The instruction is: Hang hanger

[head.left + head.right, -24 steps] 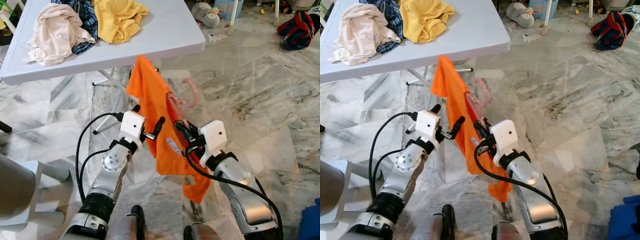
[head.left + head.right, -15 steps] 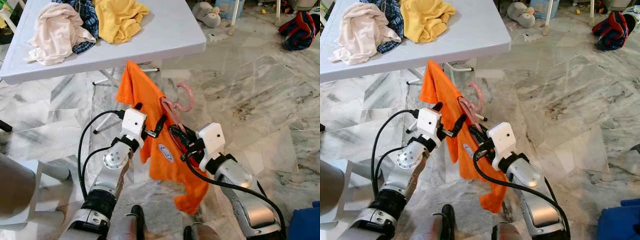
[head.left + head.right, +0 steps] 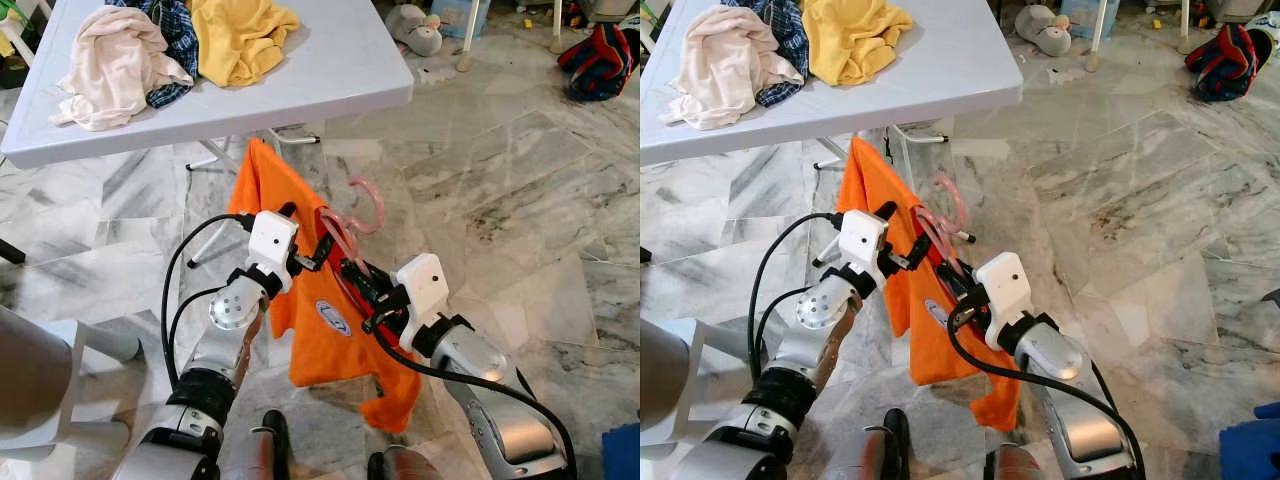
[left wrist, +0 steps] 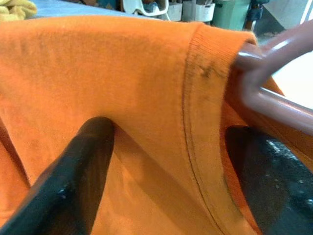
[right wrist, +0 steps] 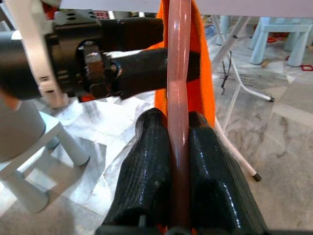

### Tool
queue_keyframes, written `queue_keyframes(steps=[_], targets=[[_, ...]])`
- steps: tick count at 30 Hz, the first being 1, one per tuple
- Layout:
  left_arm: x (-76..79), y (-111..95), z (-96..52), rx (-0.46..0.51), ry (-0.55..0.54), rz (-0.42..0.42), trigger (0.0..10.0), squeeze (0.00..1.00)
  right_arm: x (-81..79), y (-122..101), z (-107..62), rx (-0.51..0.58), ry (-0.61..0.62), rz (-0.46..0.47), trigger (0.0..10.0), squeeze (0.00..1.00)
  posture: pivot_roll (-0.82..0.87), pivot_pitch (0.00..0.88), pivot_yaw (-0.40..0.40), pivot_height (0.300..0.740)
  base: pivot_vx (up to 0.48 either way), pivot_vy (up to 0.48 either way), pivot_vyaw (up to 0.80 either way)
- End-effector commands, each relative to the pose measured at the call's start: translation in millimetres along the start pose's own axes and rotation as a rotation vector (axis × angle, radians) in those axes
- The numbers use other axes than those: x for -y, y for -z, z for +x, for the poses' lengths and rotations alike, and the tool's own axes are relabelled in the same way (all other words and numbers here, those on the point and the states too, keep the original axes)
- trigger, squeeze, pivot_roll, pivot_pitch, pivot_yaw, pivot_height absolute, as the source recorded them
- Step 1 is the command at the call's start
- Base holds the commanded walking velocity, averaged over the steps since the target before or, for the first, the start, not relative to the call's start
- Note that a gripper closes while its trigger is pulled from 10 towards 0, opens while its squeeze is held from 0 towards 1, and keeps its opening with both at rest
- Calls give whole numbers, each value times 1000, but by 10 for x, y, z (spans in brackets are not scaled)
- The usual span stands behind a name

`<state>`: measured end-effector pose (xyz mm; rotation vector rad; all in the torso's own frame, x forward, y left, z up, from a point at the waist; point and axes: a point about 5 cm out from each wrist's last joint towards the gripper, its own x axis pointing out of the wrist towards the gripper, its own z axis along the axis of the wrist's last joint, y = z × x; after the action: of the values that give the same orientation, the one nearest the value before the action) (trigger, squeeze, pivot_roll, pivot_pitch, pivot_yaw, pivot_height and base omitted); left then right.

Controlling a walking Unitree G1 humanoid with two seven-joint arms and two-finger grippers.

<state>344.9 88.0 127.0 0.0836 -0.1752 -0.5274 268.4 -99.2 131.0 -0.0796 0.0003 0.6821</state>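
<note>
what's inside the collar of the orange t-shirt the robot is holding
A pink plastic hanger pokes out of the orange t-shirt; its hook and neck show. The right gripper clamps its bar. Only one of the hanger's shoulders is covered by fabric.

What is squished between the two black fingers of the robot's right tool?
The pink hanger bar runs straight between the right tool's two black fingers, which press on it from both sides. The right wrist view shows it, with the orange T-shirt behind.
</note>
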Motion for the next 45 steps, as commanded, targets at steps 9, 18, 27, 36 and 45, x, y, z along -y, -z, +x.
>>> queue_keyframes(steps=[9,18,27,36,45], targets=[[-170,45,-54,-29,-45,20,0,0,20,-97,-34,31,14,-28,10000,0,-79,252,40,740,0,0,0],[-265,34,-55,-40,-67,43,0,0,81,-48,-27,-4,70,-74,10000,0,-75,256,41,740,0,0,0],[-347,-56,-24,-9,-95,55,0,0,190,91,-43,-98,149,-158,10000,0,-74,258,42,740,0,0,0],[-538,-96,-26,-33,-177,97,0,0,214,153,-127,-136,130,-184,10000,0,-76,265,45,740,0,0,0],[-811,-110,-79,-92,-275,132,0,0,452,153,-567,-222,-30,-292,10000,0,-86,269,50,740,0,0,0]])
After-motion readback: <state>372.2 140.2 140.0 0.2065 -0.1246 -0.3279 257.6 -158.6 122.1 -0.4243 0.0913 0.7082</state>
